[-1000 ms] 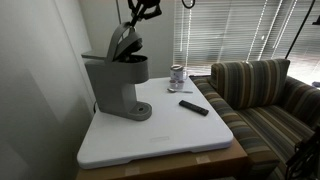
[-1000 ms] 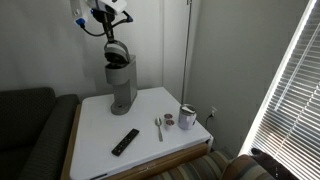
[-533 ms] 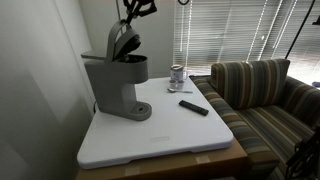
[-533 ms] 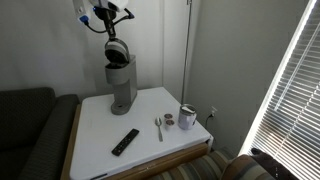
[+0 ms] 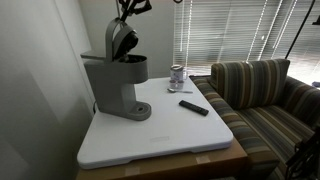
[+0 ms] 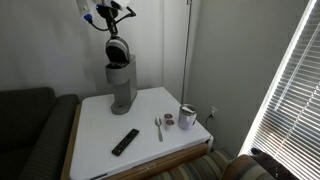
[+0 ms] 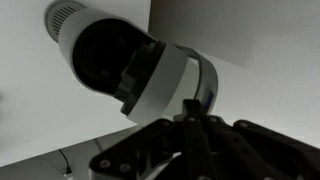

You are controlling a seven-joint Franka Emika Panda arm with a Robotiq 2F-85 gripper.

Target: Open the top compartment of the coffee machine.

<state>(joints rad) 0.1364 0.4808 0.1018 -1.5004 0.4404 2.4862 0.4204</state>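
Coffee machine (image 5: 117, 88) stands at the back corner of the white worktop (image 5: 160, 140), next to the wall. Top compartment (image 5: 122, 41) is swung up, approx. upright on its hinge; wrist view shows it edge-on, its dark inner side facing the open well. Gripper (image 6: 110, 14) hangs just above the lid. It's dark and partly cropped, so can't tell whether the shut jaws touch the lid. In front of the machine, well apart from it: remote (image 6: 125, 141), spoon (image 6: 158, 127), small mug (image 6: 187, 117).
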